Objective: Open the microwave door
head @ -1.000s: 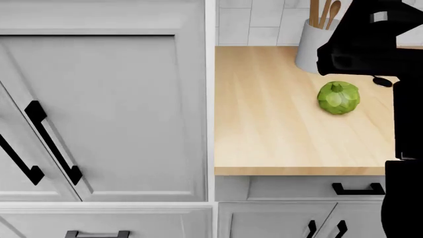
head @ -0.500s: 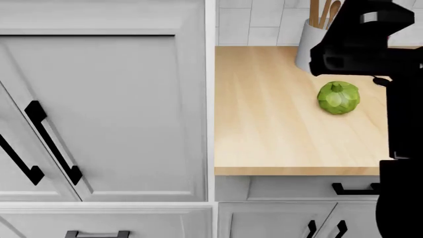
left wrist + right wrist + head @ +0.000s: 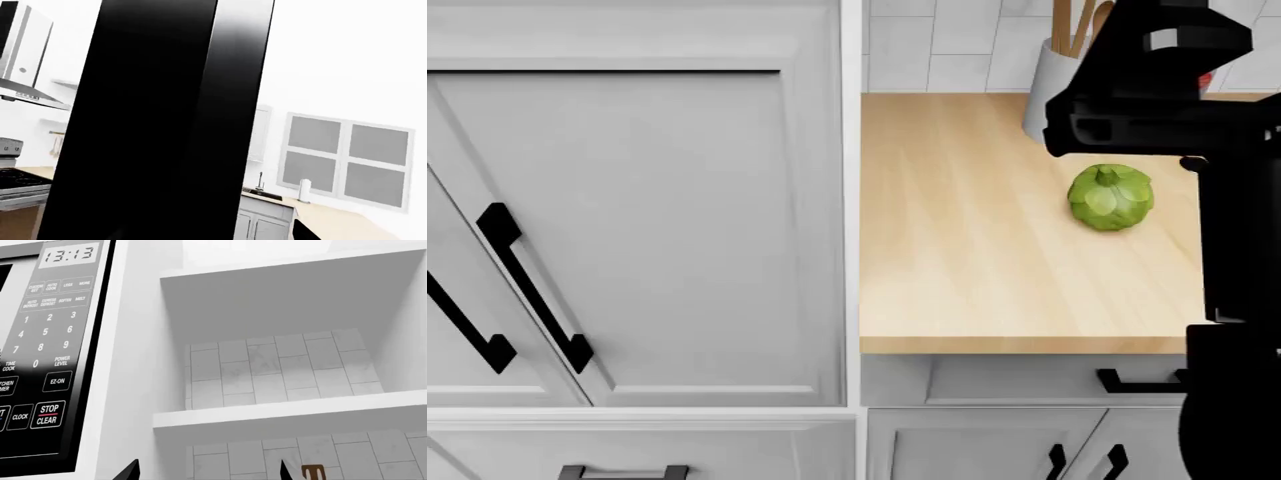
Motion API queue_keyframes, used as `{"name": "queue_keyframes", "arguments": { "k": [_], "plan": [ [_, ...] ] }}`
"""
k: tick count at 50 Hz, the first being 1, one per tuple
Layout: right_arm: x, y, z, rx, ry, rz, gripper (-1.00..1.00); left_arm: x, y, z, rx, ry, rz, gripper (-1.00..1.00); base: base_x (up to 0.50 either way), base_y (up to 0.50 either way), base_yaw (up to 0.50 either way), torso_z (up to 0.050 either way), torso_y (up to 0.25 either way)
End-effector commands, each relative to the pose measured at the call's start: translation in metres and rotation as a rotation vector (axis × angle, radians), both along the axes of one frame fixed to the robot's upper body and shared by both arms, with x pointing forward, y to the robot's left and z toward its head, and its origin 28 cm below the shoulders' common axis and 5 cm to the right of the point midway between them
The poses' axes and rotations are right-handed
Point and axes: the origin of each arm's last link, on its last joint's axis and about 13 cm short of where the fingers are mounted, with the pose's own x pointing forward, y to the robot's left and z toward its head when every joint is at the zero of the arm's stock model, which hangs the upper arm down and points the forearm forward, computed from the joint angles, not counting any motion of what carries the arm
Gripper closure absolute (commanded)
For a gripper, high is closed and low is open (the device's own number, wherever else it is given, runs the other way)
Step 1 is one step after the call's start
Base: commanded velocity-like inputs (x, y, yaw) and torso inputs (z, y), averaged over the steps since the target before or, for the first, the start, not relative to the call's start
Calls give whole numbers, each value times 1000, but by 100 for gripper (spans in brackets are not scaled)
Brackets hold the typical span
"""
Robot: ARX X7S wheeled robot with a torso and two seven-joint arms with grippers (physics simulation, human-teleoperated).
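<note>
Right arm raised beside the microwave (image 3: 50, 360); door itself out of frame.

Only the keypad panel shows, in the right wrist view, clock lit, next to open tiled shelves (image 3: 287, 412). Whether the door is shut or ajar cannot be told. Right gripper (image 3: 208, 469): two tips spread apart, holding nothing. Left jaws cannot be judged; a dark slab covers part of that view. Find the door's edge before you commit. Worktop (image 3: 961, 250): artichoke (image 3: 1110, 197) near the back right, utensil crock (image 3: 1049, 90) at the back edge.
</note>
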Motion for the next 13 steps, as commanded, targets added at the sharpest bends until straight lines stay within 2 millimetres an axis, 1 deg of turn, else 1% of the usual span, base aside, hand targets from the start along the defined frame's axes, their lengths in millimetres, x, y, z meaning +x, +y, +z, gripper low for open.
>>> {"name": "queue_keyframes", "arguments": {
  "k": [1, 6, 13],
  "plan": [
    [0, 1, 0, -2, 1, 4, -100, -10, 10, -14, -49, 54, 38, -100, 0, 0, 0, 0, 0],
    [1, 2, 0, -3, 2, 7, -100, -6, 10, -22, -69, 66, 24, -100, 0, 0, 0, 0, 0],
    [0, 2, -1, -4, 4, 7, -100, 2, 11, -49, -123, 95, -1, -100, 0, 0, 0, 0, 0]
  ]
}}
